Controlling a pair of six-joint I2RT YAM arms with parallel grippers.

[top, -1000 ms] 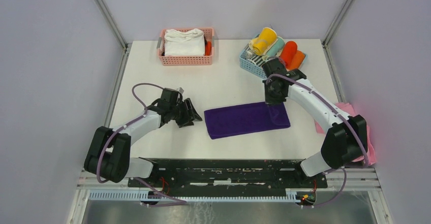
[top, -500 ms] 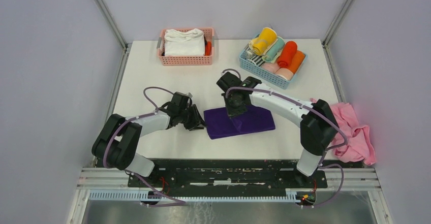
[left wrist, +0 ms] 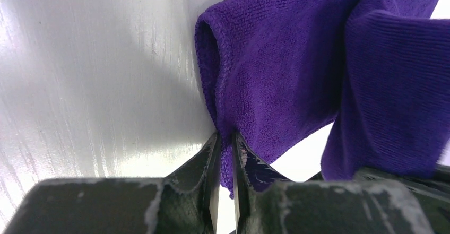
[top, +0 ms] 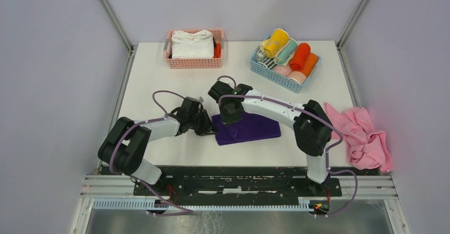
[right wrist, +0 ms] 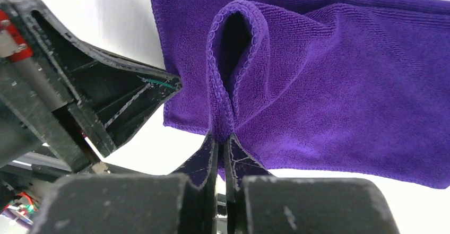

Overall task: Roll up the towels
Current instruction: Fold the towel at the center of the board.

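A purple towel (top: pixel 249 128) lies folded over on the white table. My left gripper (top: pixel 209 129) is shut on its left edge, the cloth pinched between the jaws in the left wrist view (left wrist: pixel 227 141). My right gripper (top: pixel 229 118) is shut on a pinched fold of the same towel near its left end, seen in the right wrist view (right wrist: pixel 223 136). The towel (right wrist: pixel 329 91) spreads out beyond the right gripper. The left gripper's fingers (right wrist: pixel 122 98) show at the left of the right wrist view.
A pink basket (top: pixel 195 60) with a folded white towel stands at the back left. A blue basket (top: pixel 265 69) with several rolled towels stands at the back right. A crumpled pink towel (top: pixel 363 138) lies at the table's right edge.
My right gripper has carried the towel's right end leftwards over the towel, folding it shorter. My left gripper has moved right and closed on the towel's left edge.
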